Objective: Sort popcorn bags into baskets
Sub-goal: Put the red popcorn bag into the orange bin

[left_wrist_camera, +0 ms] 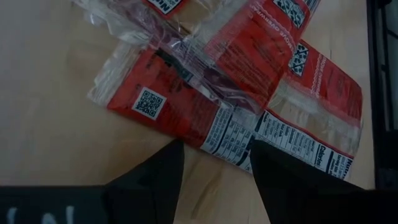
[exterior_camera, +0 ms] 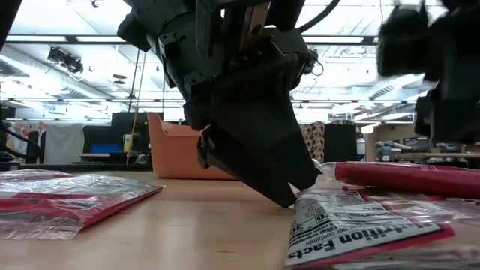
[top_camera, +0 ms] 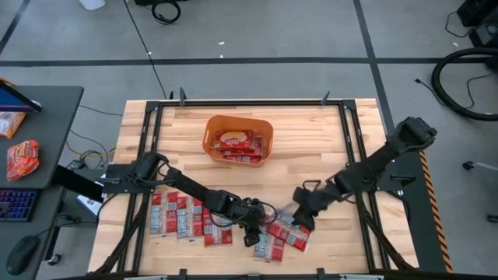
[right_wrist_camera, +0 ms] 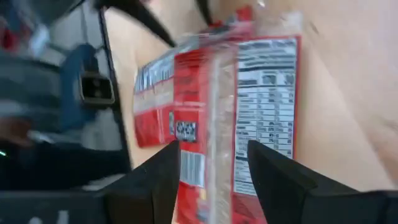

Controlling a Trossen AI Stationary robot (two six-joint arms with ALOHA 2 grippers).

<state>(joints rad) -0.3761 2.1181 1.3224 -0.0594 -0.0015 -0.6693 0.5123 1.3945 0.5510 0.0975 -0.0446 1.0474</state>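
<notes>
Left gripper (top_camera: pixel 253 235) is positioned low over the front centre of the table (top_camera: pixel 311 167), at the near edge of a loose cluster of popcorn bags (top_camera: pixel 278 237); its fingers (left_wrist_camera: pixel 152 180) are spread apart, with a bag's nutrition-label end lying on the wood between and just beyond the tips, and nothing is clamped. In the low view the same gripper's dark body tapers down until its tip meets the tabletop just beside the label end of a flat bag (exterior_camera: pixel 352 225). Right gripper (top_camera: pixel 299 216) reaches in from the right side and sits over the far right edge of the same cluster; its fingers (right_wrist_camera: pixel 155 180) are likewise apart, with a red bag (right_wrist_camera: pixel 217 112) seen between and past them, its printed panel facing the camera, and no contact with that bag can be confirmed. A second group of bags (top_camera: pixel 187 218) lies in rough rows on the front left of the table, partly under the left arm. The orange tub (top_camera: pixel 264 132) stands at the table's rear centre, well apart from both grippers, with several red bags (top_camera: pixel 237 144) already inside. A larger orange-red packet (top_camera: pixel 22 158) lies on a side desk (top_camera: pixel 54 109) left of the table.
</notes>
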